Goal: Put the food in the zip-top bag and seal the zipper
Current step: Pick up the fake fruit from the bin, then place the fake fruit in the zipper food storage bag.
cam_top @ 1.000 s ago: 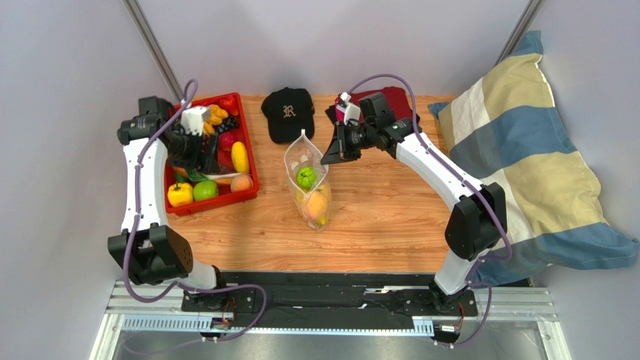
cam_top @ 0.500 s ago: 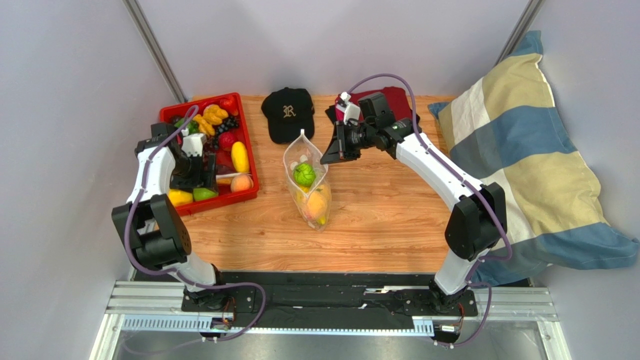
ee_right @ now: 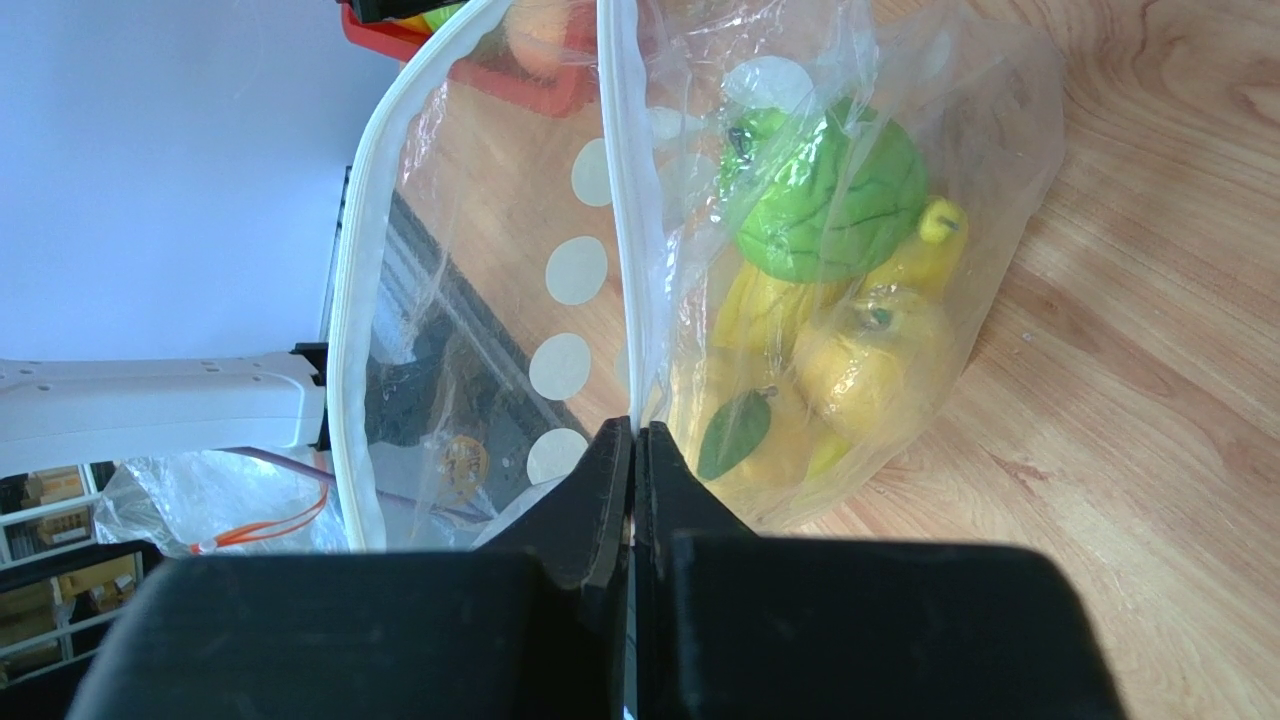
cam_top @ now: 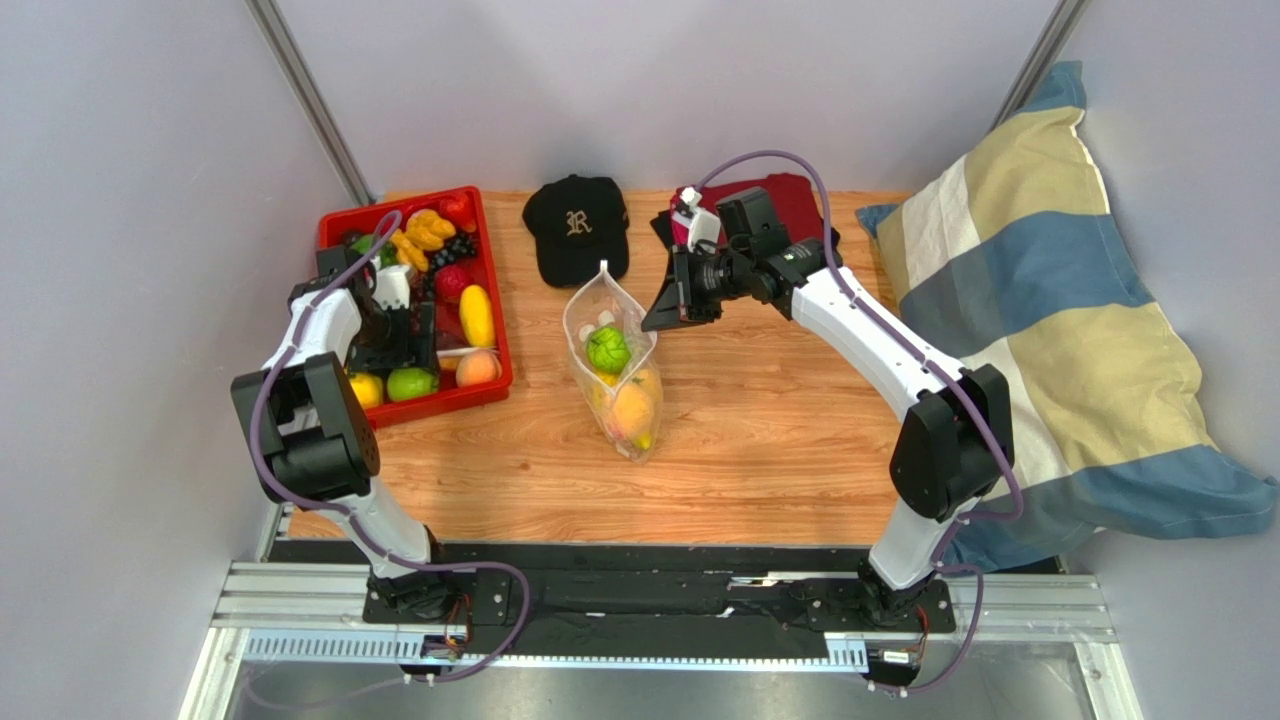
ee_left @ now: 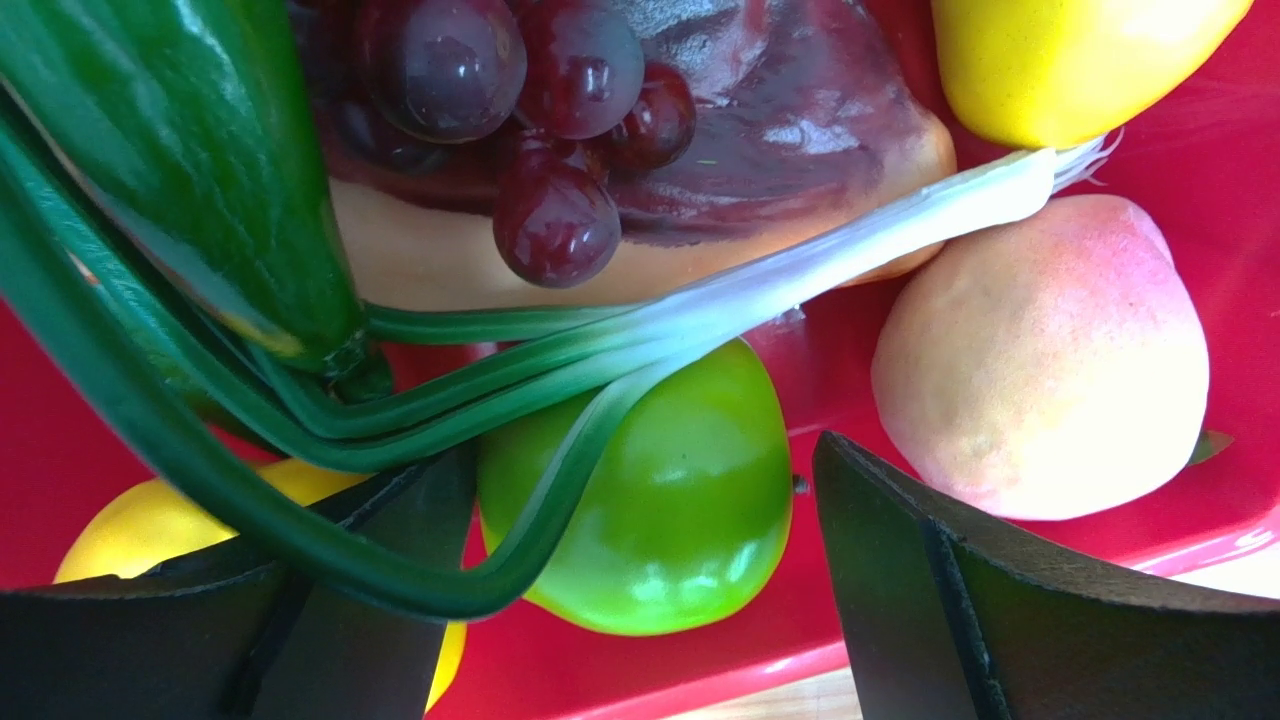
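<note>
1. The left gripper [ee_left: 646,473] hangs low over the near end of the shallow red plastic tray [cam_top: 501,300], its two black fingers [ee_left: 962,600] spread wide.
2. Between those fingers lies a glossy round green toy fruit [ee_left: 661,510]. Whether either finger touches it is hard to say from the wrist view.
3. A long green-and-white toy spring onion [ee_left: 676,330] crosses over the green fruit and over the left-hand finger.
4. Just beside the green fruit sit a blushing peach-coloured toy fruit [ee_left: 1044,360] and a yellow toy fruit [ee_left: 150,525], with a bunch of dark purple toy grapes [ee_left: 526,120] farther in.
5. The tray occupies the far left corner of the wooden bench [cam_top: 781,435].
6. The right gripper [ee_right: 633,450] has its fingers pressed together, pinching the thin white zipper strip [ee_right: 624,225] on one lip of the clear dotted zip-top bag [cam_top: 619,368].
7. The bag's mouth gapes, its other lip standing well apart.
8. The bag lies mid-bench toward the far edge and holds a green toy fruit [ee_right: 827,195] and yellow toy pieces [ee_right: 872,353].
9. A black baseball cap [cam_top: 576,225] rests at the far edge.
10. A striped pillow [cam_top: 1052,300] overlaps the right edge.
</note>
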Controlling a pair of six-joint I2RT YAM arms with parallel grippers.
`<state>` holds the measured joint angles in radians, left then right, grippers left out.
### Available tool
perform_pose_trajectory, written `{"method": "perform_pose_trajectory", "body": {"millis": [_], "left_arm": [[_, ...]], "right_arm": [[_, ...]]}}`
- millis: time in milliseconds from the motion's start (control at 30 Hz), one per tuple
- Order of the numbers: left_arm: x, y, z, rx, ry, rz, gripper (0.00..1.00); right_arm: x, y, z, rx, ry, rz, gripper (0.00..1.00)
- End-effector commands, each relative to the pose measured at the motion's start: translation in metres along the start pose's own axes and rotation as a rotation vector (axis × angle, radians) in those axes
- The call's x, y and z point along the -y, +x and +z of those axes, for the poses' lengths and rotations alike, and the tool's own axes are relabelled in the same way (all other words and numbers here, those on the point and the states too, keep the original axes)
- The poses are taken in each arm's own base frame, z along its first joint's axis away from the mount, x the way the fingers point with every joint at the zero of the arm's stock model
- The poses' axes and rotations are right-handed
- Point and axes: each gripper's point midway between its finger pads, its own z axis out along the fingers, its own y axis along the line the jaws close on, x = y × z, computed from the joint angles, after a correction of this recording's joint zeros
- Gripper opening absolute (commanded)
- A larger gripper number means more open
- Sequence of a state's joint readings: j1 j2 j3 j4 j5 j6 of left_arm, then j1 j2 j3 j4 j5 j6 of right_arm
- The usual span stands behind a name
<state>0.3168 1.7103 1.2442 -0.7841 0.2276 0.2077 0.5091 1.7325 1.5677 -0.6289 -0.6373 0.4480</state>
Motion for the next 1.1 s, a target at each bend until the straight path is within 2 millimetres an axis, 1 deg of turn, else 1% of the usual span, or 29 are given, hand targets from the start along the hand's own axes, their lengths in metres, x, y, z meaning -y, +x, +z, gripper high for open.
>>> {"method": "perform_pose_trajectory", "body": {"millis": [0, 67, 100, 133, 167, 200, 267, 300, 367, 467, 567, 633, 700, 733, 767, 800, 833, 867, 900, 933, 967, 1000, 1033, 1067], "left_arm": [[0.005, 0.0, 0.006, 0.011, 0.022, -0.019, 0.9], [0.009, 0.002, 0.007, 0.005, 0.022, -0.006, 0.88], [0.01, 0.001, 0.004, 0.012, 0.02, -0.006, 0.86], [0.011, 0.001, 0.001, 0.013, 0.019, -0.011, 0.83], [0.012, 0.0, -0.003, 0.019, 0.019, -0.011, 0.75], [0.014, -0.003, -0.012, 0.036, 0.015, -0.014, 0.71], [0.016, -0.006, -0.024, 0.059, 0.009, -0.016, 0.64], [0.019, -0.009, -0.036, 0.086, 0.001, -0.012, 0.62], [0.023, -0.014, -0.053, 0.124, -0.008, -0.009, 0.57], [0.028, -0.022, -0.076, 0.17, -0.02, 0.001, 0.56], [0.04, -0.029, -0.098, 0.207, -0.013, 0.021, 0.55], [0.058, -0.037, -0.113, 0.245, 0.019, 0.062, 0.54], [0.081, -0.048, -0.137, 0.322, 0.065, 0.11, 0.54], [0.106, -0.052, -0.145, 0.352, 0.12, 0.164, 0.54], [0.124, -0.056, -0.159, 0.392, 0.151, 0.21, 0.54], [0.14, -0.066, -0.175, 0.45, 0.172, 0.25, 0.55], [0.169, -0.068, -0.185, 0.477, 0.224, 0.32, 0.55], [0.183, -0.072, -0.197, 0.516, 0.249, 0.347, 0.55], [0.199, -0.082, -0.215, 0.577, 0.282, 0.362, 0.55], [0.214, -0.084, -0.223, 0.599, 0.322, 0.387, 0.55], [0.237, -0.084, -0.225, 0.6, 0.371, 0.43, 0.55], [0.252, -0.089, -0.236, 0.635, 0.402, 0.458, 0.55], [0.264, -0.089, -0.236, 0.637, 0.424, 0.48, 0.55], [0.285, -0.085, -0.232, 0.619, 0.463, 0.524, 0.55]], "right_arm": [[-0.012, -0.012, -0.008, 0.05, -0.027, -0.048, 0.0], [-0.012, -0.012, -0.008, 0.051, -0.026, -0.049, 0.0], [-0.011, -0.012, -0.008, 0.048, -0.025, -0.046, 0.0], [-0.01, -0.013, -0.008, 0.05, -0.023, -0.047, 0.0], [-0.011, -0.013, -0.008, 0.052, -0.024, -0.049, 0.0], [-0.01, -0.012, -0.008, 0.05, -0.023, -0.049, 0.0], [-0.01, -0.012, -0.008, 0.052, -0.021, -0.048, 0.0], [-0.009, -0.012, -0.008, 0.051, -0.019, -0.046, 0.0], [-0.009, -0.013, -0.007, 0.049, -0.019, -0.045, 0.0], [-0.011, -0.013, -0.007, 0.051, -0.023, -0.047, 0.0], [-0.011, -0.014, -0.008, 0.053, -0.022, -0.051, 0.0], [-0.009, -0.014, -0.008, 0.053, -0.02, -0.047, 0.0], [-0.01, -0.013, -0.007, 0.048, -0.023, -0.047, 0.0], [-0.009, -0.013, -0.006, 0.047, -0.023, -0.045, 0.0], [-0.01, -0.014, -0.007, 0.048, -0.024, -0.043, 0.0], [-0.01, -0.013, -0.007, 0.048, -0.025, -0.041, 0.0], [-0.01, -0.013, -0.007, 0.048, -0.025, -0.043, 0.0], [-0.011, -0.014, -0.007, 0.049, -0.028, -0.043, 0.0], [-0.012, -0.014, -0.007, 0.047, -0.03, -0.044, 0.0], [-0.013, -0.014, -0.007, 0.05, -0.033, -0.047, 0.0], [-0.013, -0.015, -0.008, 0.051, -0.032, -0.046, 0.0], [-0.014, -0.015, -0.008, 0.052, -0.034, -0.049, 0.0], [-0.014, -0.016, -0.008, 0.054, -0.034, -0.049, 0.0], [-0.015, -0.017, -0.01, 0.058, -0.036, -0.054, 0.0]]}}
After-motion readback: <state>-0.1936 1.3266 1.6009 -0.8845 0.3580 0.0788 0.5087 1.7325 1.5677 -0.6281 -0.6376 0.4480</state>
